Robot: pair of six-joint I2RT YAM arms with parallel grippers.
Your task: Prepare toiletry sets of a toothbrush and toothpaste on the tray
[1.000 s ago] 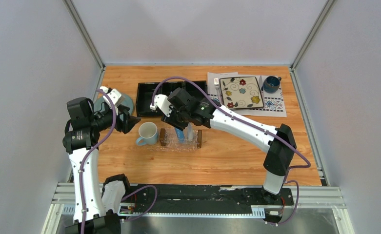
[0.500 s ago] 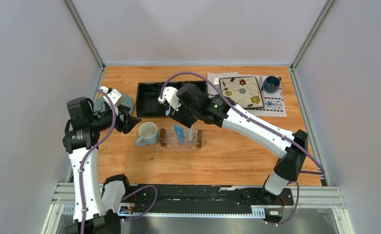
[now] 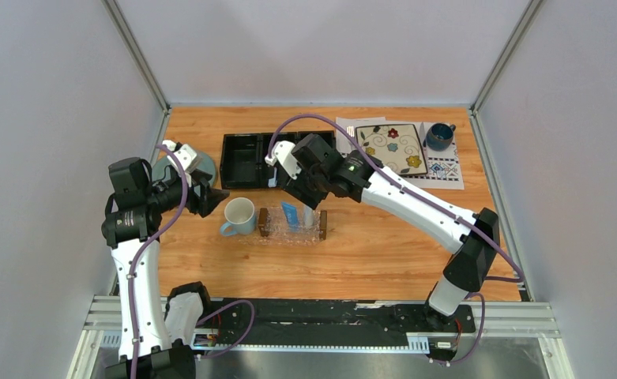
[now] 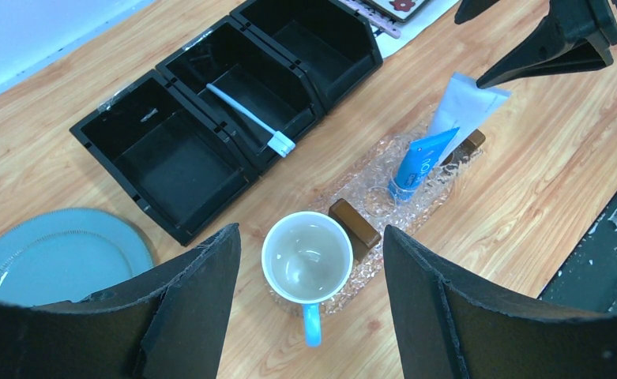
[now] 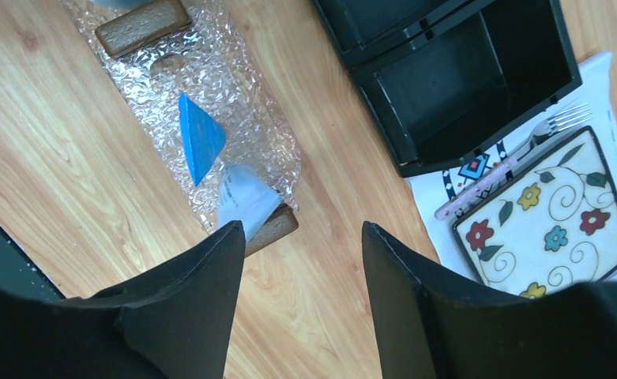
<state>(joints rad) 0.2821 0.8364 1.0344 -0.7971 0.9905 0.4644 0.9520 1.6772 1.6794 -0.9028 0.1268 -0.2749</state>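
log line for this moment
left end effector open | right end effector open over tray | toothpaste on tray | toothbrush in organizer

One toothbrush [image 4: 246, 117]. Two tubes of toothpaste: a blue tube [image 4: 419, 162] and a white tube [image 4: 467, 103]. One clear tray [image 5: 234, 63], with a wooden bar [image 5: 143, 28] at each short end, two in all. One black organizer [image 4: 171, 162] of three compartments. Two mugs — a white mug [image 4: 305, 264] with a light blue handle and a dark blue mug [image 3: 439, 136]. Two plates — a round blue-grey plate [image 4: 52, 257] and a square floral plate [image 5: 546, 213]. One fork [image 5: 514, 162]. One counter [image 3: 368, 253].
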